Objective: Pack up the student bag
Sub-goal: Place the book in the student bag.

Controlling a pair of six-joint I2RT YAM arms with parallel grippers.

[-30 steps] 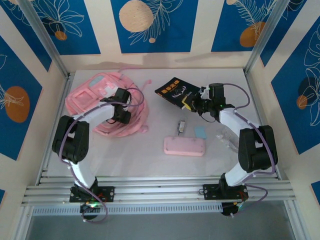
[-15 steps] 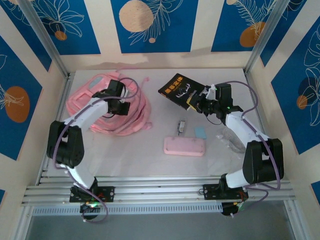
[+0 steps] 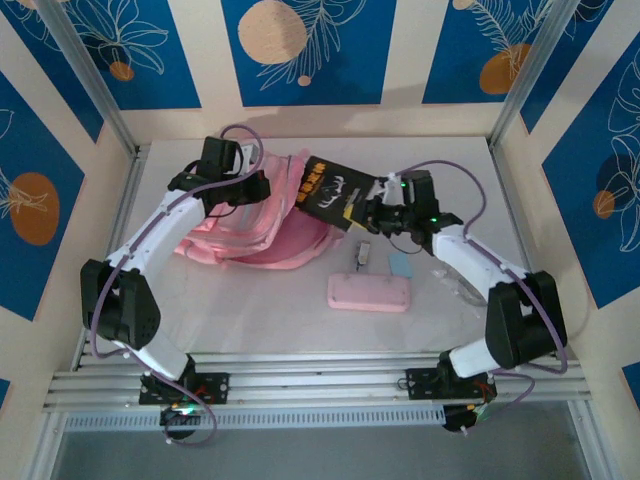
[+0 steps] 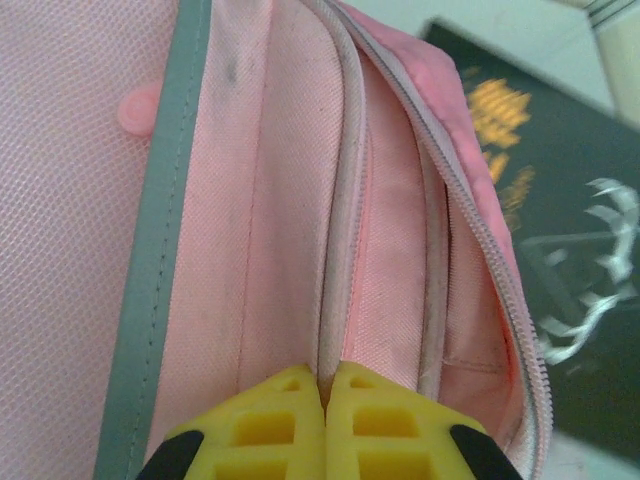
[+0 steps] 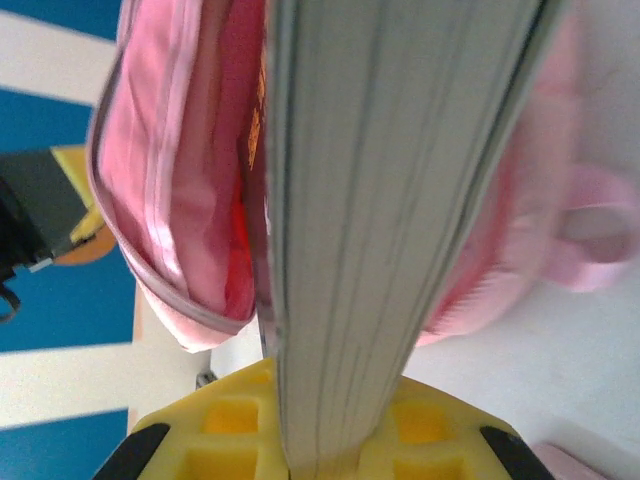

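Note:
The pink student bag [image 3: 262, 228] lies at the back left of the table. My left gripper [image 3: 247, 187] is shut on the grey-piped rim of its opening [image 4: 336, 250] and holds that rim up, so the pink lining [image 4: 400, 260] shows. My right gripper [image 3: 374, 213] is shut on a black book with gold and white print [image 3: 334, 190], held on edge. The book's front end sits at the bag's mouth. In the right wrist view the book's page edge [image 5: 400, 180] runs between my yellow fingers [image 5: 225, 425], with the bag's open mouth [image 5: 185, 200] just left of it.
A flat pink pencil case [image 3: 368, 292] lies in the middle front. A small silver item [image 3: 364, 253], a pale blue eraser [image 3: 401, 265] and a clear plastic piece [image 3: 455, 282] lie right of centre. Metal frame rails [image 3: 320, 378] run along the near edge.
My left gripper closed on the bag's rim and pulled it up and toward the back right. My right gripper carried the book leftward to the bag's mouth.

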